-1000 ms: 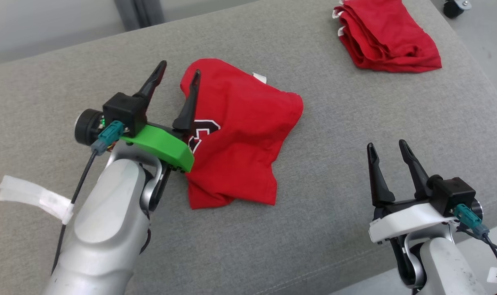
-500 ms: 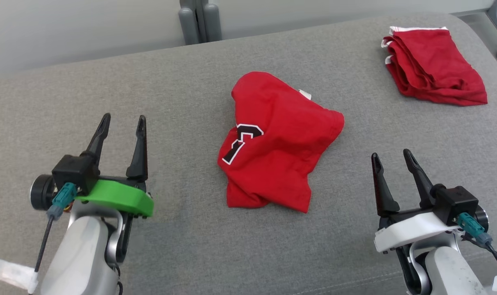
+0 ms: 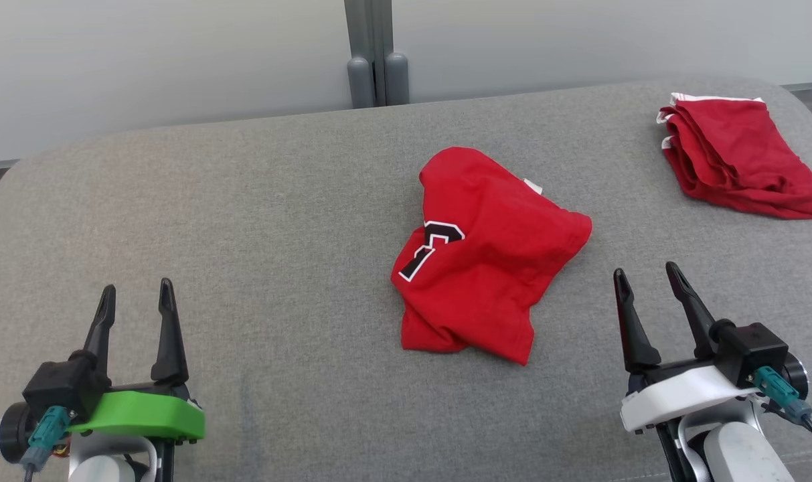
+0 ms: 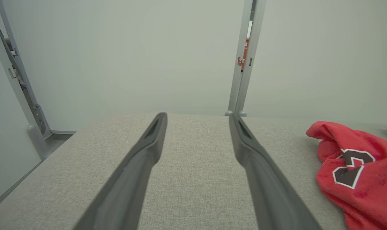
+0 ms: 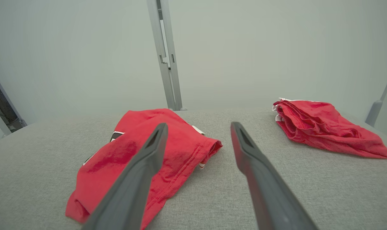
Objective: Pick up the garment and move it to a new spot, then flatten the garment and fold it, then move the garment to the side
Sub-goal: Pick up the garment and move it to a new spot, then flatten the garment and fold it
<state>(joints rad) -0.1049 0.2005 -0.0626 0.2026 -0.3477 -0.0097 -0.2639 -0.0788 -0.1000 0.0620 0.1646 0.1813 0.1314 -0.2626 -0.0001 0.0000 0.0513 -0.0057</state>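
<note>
Red garment (image 3: pixel 489 268) crumpled at frame centre on grey cushion (image 3: pixel 245 221). Left gripper (image 3: pixel 138 286) lower left, right gripper (image 3: pixel 645 270) lower right: fingers spread, both empty. Flattening likely next: pinch 2 opposite hems, pull apart low, keep clear of folded pile (image 3: pixel 740 161) upper right.

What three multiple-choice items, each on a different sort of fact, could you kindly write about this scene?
1. Where on the grey fabric surface lies the folded red garment, head view? A far right; B near left; C centre.
2. How many red garments? A one; B two; C three.
3. The left gripper and right gripper are: A both open, empty; B both shut; C holding cloth.
Key: A, far right corner; B, crumpled red garment with black-and-white numeral plus the folded one; A, fingers apart, nothing between.
</note>
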